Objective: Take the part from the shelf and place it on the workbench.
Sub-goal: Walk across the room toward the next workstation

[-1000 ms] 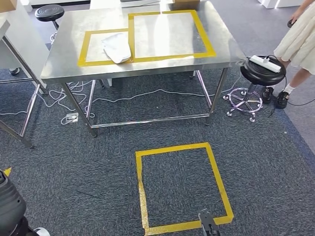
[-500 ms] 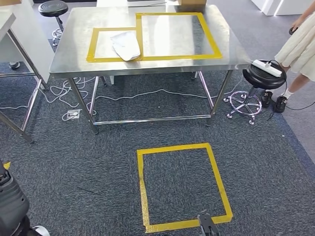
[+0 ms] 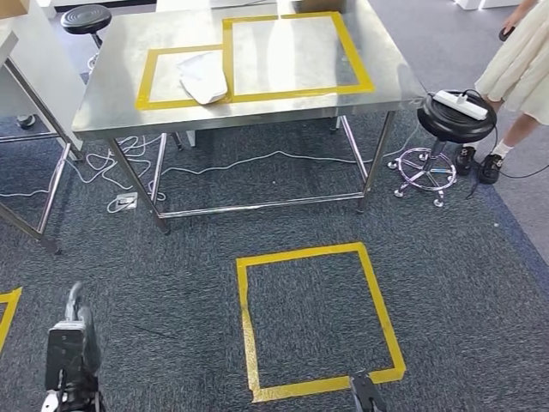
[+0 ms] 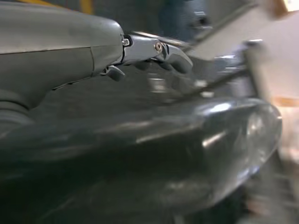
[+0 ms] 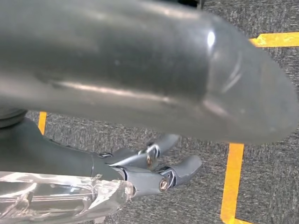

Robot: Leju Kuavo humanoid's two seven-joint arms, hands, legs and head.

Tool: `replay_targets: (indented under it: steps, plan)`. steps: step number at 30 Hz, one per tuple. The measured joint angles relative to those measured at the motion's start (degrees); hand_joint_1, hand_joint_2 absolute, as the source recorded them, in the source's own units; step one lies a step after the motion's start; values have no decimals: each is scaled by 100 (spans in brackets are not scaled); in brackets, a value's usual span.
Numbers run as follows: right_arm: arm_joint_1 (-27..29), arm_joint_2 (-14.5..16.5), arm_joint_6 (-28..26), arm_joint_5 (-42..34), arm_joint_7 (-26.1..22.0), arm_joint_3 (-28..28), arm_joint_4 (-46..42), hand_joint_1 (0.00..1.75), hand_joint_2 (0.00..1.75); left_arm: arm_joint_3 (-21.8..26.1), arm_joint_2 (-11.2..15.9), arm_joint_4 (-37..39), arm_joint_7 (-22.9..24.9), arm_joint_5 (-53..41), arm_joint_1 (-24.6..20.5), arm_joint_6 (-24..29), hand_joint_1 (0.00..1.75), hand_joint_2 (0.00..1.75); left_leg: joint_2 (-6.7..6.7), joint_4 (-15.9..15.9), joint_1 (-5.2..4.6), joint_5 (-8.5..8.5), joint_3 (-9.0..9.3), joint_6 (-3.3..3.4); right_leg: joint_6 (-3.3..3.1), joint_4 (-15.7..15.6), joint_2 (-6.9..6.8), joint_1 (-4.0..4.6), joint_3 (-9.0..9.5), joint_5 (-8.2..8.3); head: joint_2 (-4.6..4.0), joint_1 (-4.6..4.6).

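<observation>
A white bagged part (image 3: 202, 77) lies on the steel workbench (image 3: 117, 81), inside the left one of two yellow-taped rectangles. My left hand (image 3: 69, 348) hangs low at the left, far from the bench; the left wrist view, blurred, has its fingers (image 4: 169, 49) stretched out and apart from the thumb, with nothing between them. My right hand (image 3: 365, 395) hangs at the lower edge. In the right wrist view its fingers (image 5: 176, 170) stand apart from the thumb (image 5: 141, 70) over the carpet. Crinkled clear plastic (image 5: 53, 198) lies along the hand's outer side, not between fingers and thumb.
A yellow tape square (image 3: 244, 309) marks the carpet in front of the bench. A black stool (image 3: 456, 124) carrying a power strip (image 3: 461, 105) stands at the right, with a person (image 3: 521, 69) beside it. Cables (image 3: 129, 159) lie under the bench; a second table (image 3: 39, 86) stands left.
The whole picture has shifted slightly, so the camera moved. My left arm has swung: a rounded dark arm part sat at the lower left before, and now the hand itself shows there.
</observation>
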Motion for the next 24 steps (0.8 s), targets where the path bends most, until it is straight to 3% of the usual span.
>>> replay_targets:
  steps: [2,4,7,9,10,13,14,15,16,17,19,20,24]
  plan:
    - [-1,-7,4,32,-26,-4,0,0,0,550,5,886,-101,-259,-175,91,0,0,1,-713,-5,390,377,52,13,0,4,4,3,8,0,-5]
    - [-7,-10,5,55,-57,-5,0,0,0,1012,10,1603,-110,-406,-332,163,0,0,1,-1394,-24,602,724,115,54,14,2,26,-9,8,0,-10]
    - [-9,-19,28,70,-136,-4,0,0,0,1640,34,2516,6,-475,-490,228,0,0,-3,-1597,-45,616,794,196,154,1,-9,30,-25,23,1,1]
    - [-4,-25,68,51,-221,-4,0,0,0,2024,64,2991,12,-436,-509,178,0,0,2,-1632,-26,649,810,261,210,118,-14,23,-79,-76,1,10]
    - [-1,-28,85,43,-266,-4,1,0,0,2192,78,3204,15,-394,-518,125,0,0,6,-1650,-12,665,817,289,230,339,-17,24,-176,-219,1,28]
    - [6,-42,99,41,-356,-4,2,0,0,2603,113,3715,80,-292,-535,-17,0,0,9,-1649,-6,670,802,316,270,1495,-21,20,-694,-778,2,75]
    - [14,-49,99,45,-379,-4,2,0,0,2719,123,3858,120,-281,-538,-32,0,0,7,-1644,-5,671,797,315,281,1709,-21,18,-786,-830,2,77]
    - [20,-53,97,53,-407,-4,3,0,0,2825,130,3981,187,-285,-544,-32,0,0,4,-1638,-1,672,797,312,289,1685,-22,14,-762,-766,2,80]
    - [22,-62,92,66,-443,-4,3,0,0,2916,133,4085,297,-303,-553,-20,0,0,0,-1629,5,670,800,303,294,1402,-25,7,-607,-599,2,84]
    - [18,-72,85,80,-483,-3,4,0,0,2998,135,4170,425,-330,-565,-7,0,0,-4,-1612,13,662,805,285,305,969,-28,-6,-370,-400,2,88]
    - [-3,-84,74,104,-545,-1,10,0,0,3139,137,4298,631,-375,-577,14,0,0,-10,-1562,-2,628,797,224,292,261,-13,-15,11,-172,2,90]
    - [-8,-87,72,111,-560,1,15,0,0,3194,137,4345,682,-388,-582,21,0,0,-12,-1543,-12,618,786,194,265,115,0,-14,88,-148,2,84]
    - [-3,-110,85,131,-546,2,28,0,0,3408,120,4505,1156,-441,-609,125,0,0,-14,-1474,3,577,748,90,87,100,21,2,65,-116,2,56]
